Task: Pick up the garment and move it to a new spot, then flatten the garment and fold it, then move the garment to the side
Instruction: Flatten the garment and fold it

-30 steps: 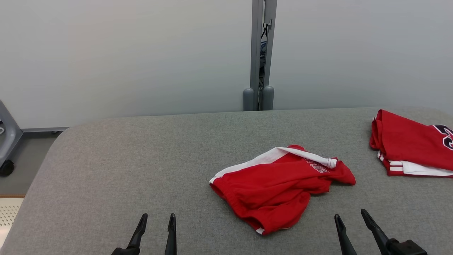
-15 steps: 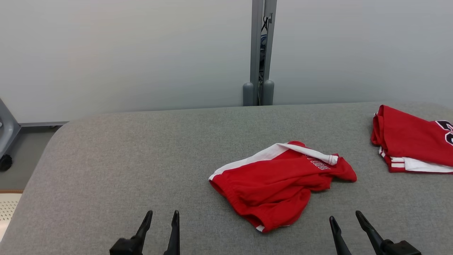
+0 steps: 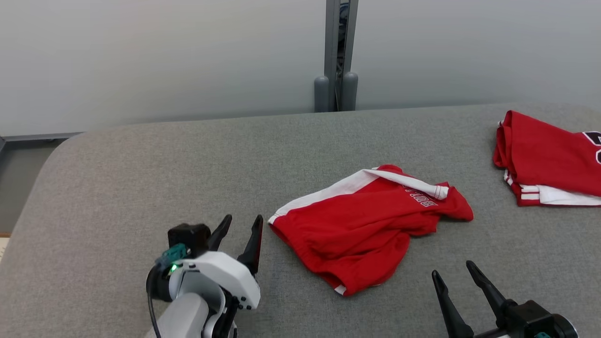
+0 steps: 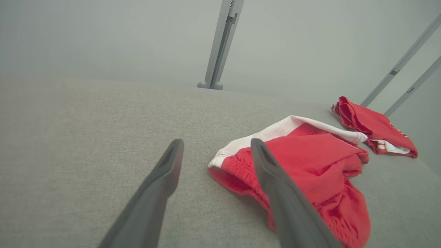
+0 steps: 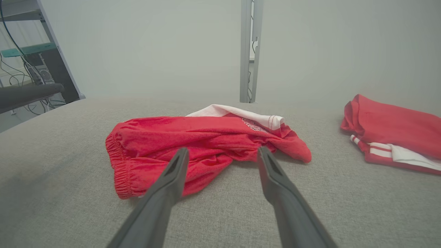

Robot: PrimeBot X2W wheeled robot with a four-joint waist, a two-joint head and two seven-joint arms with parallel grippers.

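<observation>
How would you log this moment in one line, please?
stage: pre-grasp | left end effector: open, beside crumpled garment | right end effector: open, empty | folded garment: far right

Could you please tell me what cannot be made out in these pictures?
Head view: the folded red jersey with white trim runs off the right edge, cutting its number.
Head view: white lettering on the crumpled red shorts with a white stripe too small to read.
Left wrist view: a finger of the left gripper hides part of the shorts.
</observation>
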